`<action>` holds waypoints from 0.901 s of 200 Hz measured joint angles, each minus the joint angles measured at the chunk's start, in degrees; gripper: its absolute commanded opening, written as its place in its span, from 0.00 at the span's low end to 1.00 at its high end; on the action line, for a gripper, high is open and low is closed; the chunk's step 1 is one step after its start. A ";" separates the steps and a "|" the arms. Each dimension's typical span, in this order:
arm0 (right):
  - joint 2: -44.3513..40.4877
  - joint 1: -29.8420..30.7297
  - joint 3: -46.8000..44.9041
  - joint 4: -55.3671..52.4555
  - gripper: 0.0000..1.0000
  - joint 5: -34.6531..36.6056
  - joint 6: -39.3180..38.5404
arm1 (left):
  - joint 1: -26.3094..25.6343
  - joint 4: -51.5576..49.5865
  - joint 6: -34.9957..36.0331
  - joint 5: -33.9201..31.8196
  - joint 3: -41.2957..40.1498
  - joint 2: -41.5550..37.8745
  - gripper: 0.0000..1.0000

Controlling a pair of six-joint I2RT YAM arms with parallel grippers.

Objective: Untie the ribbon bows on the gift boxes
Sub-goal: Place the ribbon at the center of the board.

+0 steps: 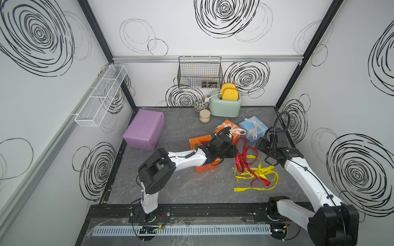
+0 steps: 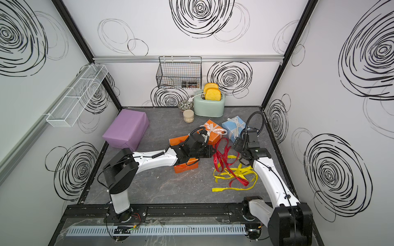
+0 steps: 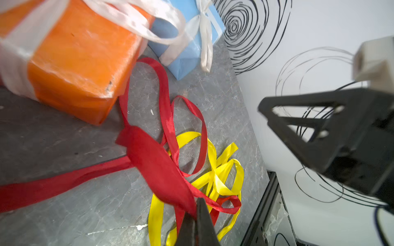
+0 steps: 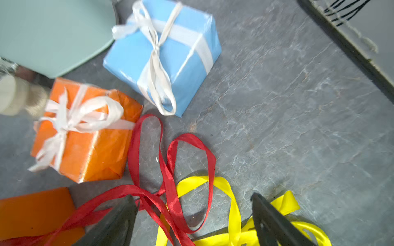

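Left gripper (image 3: 197,213) clamped tight on the dark red ribbon (image 3: 157,168) beside the orange cube (image 3: 81,64) — right gripper (image 4: 193,196) spread wide over the loose yellow ribbon (image 4: 232,200), gripping nothing.

My rig, two arms. Left arm (image 1: 185,159), right arm (image 1: 298,172): white shells, black joint housings, thin black cables (image 1: 181,157) clipped along each. Black ribbed hose (image 1: 283,112) looped at each wrist. Fingers (image 3: 360,127): black, with triangular cut-outs.
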 measured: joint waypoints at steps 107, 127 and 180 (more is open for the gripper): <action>-12.66 -6.05 -7.48 9.55 0.76 -20.26 -0.44 | -6.45 -12.09 8.33 2.27 11.28 3.93 0.96; -11.19 -4.31 -7.93 11.91 0.76 -22.99 -0.81 | -3.32 -14.73 9.01 0.17 7.87 -3.10 0.96; 5.42 18.38 -0.46 15.30 0.78 -22.23 -4.94 | 11.08 -17.09 9.94 -3.63 -3.91 -24.83 0.99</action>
